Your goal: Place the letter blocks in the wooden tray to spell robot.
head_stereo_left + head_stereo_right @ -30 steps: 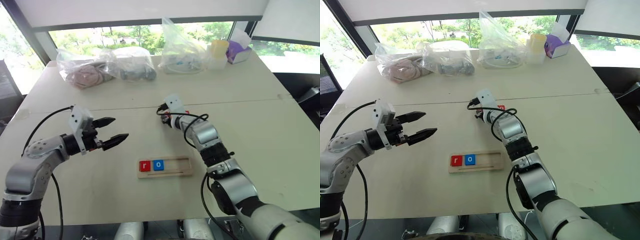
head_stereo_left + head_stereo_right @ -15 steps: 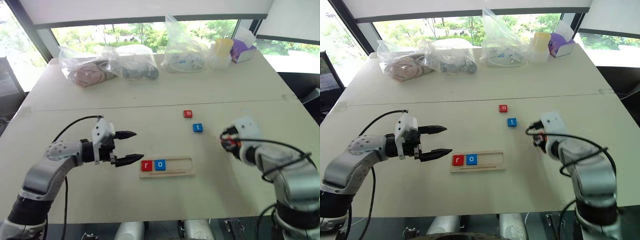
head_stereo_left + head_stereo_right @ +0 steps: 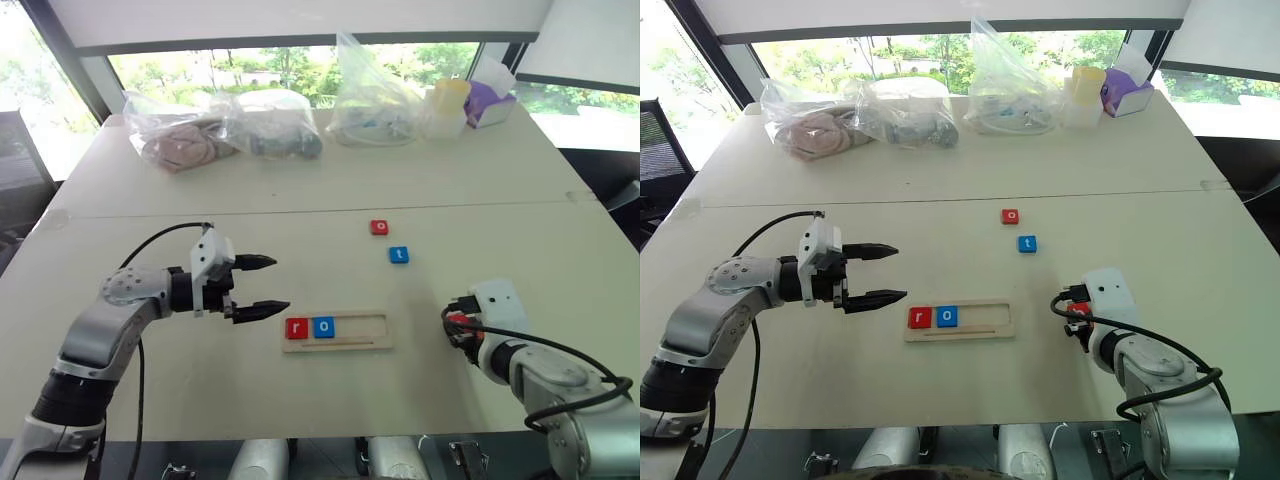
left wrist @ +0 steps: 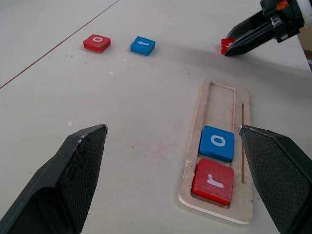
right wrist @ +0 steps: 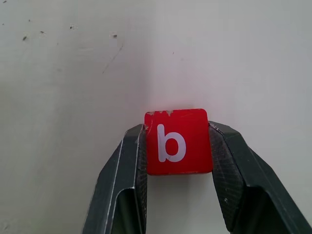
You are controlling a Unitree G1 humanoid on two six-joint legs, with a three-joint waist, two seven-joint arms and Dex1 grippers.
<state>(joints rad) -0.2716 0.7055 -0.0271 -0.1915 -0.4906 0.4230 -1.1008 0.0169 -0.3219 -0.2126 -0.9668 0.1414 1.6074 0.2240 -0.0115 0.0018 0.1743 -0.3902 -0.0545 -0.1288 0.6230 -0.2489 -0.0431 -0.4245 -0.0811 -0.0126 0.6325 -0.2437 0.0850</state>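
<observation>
A red block (image 5: 178,142) pinched in the right pincer (image 5: 178,146) read "b". In the wooden tray (image 4: 217,161), a red block (image 4: 212,181) read "r" and a blue block (image 4: 217,143) beside it "o". Loose on the worktop (image 4: 122,107), a red block (image 4: 96,42) read "o" and a blue block (image 4: 142,45) "t"

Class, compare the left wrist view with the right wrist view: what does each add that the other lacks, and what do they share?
Left wrist view adds: the wooden tray holding the red r block and blue o block, the loose red o block and blue t block on the table, and the open left gripper. Right wrist view adds: the white b, readable on the red b block. Shared: the right gripper, fingers shut on that block, over the table.
</observation>
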